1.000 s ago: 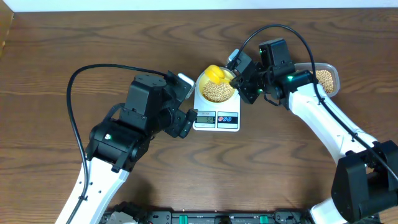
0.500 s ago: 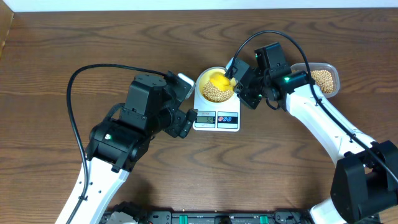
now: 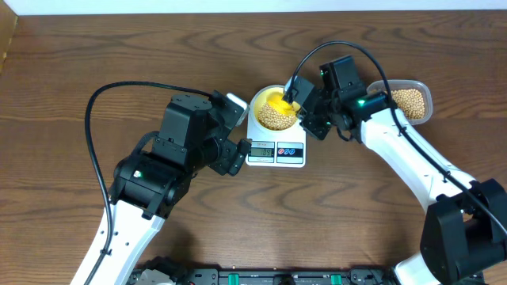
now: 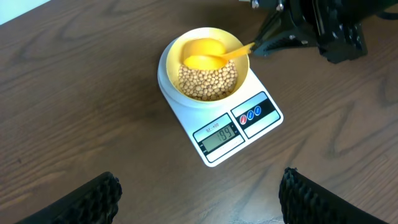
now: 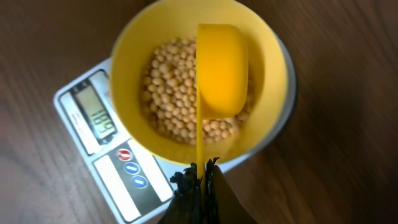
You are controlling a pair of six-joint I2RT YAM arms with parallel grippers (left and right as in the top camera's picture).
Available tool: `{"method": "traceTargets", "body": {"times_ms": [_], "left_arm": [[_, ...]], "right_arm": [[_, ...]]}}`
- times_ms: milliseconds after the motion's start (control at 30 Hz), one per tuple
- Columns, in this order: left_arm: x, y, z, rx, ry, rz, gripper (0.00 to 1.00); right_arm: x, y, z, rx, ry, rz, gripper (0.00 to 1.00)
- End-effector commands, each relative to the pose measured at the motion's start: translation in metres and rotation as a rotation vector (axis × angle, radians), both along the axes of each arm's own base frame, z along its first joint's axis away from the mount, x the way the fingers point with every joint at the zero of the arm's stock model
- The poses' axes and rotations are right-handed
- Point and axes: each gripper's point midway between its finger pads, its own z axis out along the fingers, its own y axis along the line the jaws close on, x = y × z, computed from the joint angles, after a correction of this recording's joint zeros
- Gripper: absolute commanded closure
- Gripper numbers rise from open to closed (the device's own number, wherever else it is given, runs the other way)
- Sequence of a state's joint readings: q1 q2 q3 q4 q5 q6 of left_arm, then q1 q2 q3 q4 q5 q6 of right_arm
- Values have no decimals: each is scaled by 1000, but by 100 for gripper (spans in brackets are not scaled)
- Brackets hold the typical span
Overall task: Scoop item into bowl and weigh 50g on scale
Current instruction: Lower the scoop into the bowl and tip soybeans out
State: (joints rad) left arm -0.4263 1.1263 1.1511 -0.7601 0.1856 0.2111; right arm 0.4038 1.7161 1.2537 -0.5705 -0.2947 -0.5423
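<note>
- right pincer (image 5: pixel 199 179) is pressed together on the handle of the yellow scoop (image 5: pixel 221 68)
- scoop head is held inside the bowl (image 4: pixel 166 56), just over the beans (image 4: pixel 208 82), with the handle laid across the rim
- bowl is seated on the scale (image 4: pixel 186 117), covering its rear half
- left pincer (image 4: pixel 199 196) is spread wide with nothing held, near the scale's left edge but apart from it
- more beans are seen in a clear tub (image 3: pixel 428 101) on the surface (image 3: pixel 79 55), beside the right arm

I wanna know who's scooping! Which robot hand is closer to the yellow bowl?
The right gripper: it holds the scoop at the bowl's rim. The left gripper hangs open beside the scale, apart from the bowl.
</note>
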Motion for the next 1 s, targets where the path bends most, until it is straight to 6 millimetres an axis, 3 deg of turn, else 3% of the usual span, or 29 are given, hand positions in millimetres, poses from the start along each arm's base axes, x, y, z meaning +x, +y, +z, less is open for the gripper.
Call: {"method": "traceTargets", "body": {"times_ms": [0, 467, 700, 967], "left_arm": [[0, 0, -1, 2, 4, -9, 17], [0, 0, -1, 2, 4, -8, 17], [0, 0, -1, 2, 4, -8, 16], [0, 0, -1, 2, 4, -8, 17]], "right_arm": [[-12, 13, -1, 28, 23, 77, 99], [-17, 15, 6, 54, 32, 84, 99], [-25, 20, 14, 152, 82, 117, 99], [-15, 2, 16, 193, 130, 9, 99]]}}
